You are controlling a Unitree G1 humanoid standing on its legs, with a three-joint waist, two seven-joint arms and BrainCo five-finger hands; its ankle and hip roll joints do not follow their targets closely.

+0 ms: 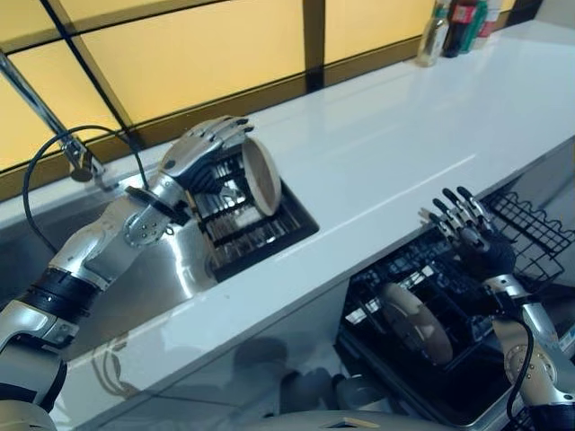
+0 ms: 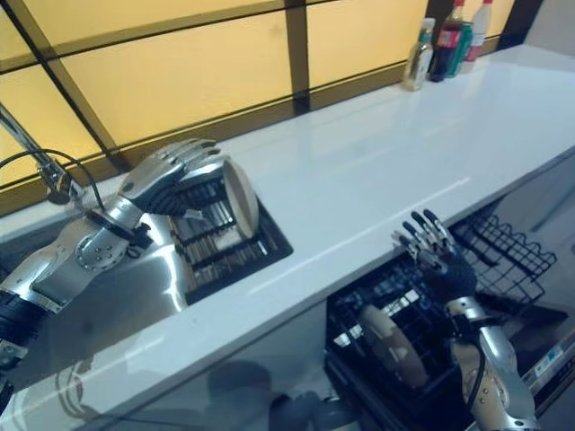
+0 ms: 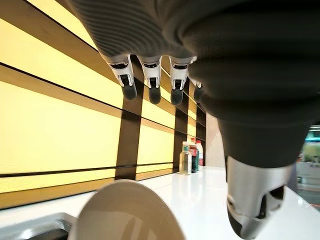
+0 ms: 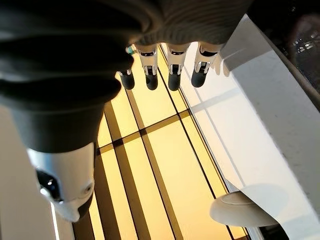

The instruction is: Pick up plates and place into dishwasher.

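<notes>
The left hand hovers over a beige plate that stands on edge in the black rack sunk in the sink. Its fingers arch above the rim, relaxed and spread, and in the left wrist view the fingers and thumb sit clear of the plate, so nothing is gripped yet.

The right hand waits over the dishwasher basket, fingers straight and fanned upward, holding nothing. A second plate already leans between the tines of that basket.

To take the plate well, I judge the left hand should come down so fingers pass behind the rim and the thumb in front, then close firmly before lifting straight up, clear of the rack wires.

The white counter is broad, glossy and flat. The sink is polished steel, mirror-bright, with a slim tap at the back. Both racks are thin dark wire grids. The plates are round, smooth and matte, likely slippery between hard fingertips. Small bottles stand at the far end of the counter.
</notes>
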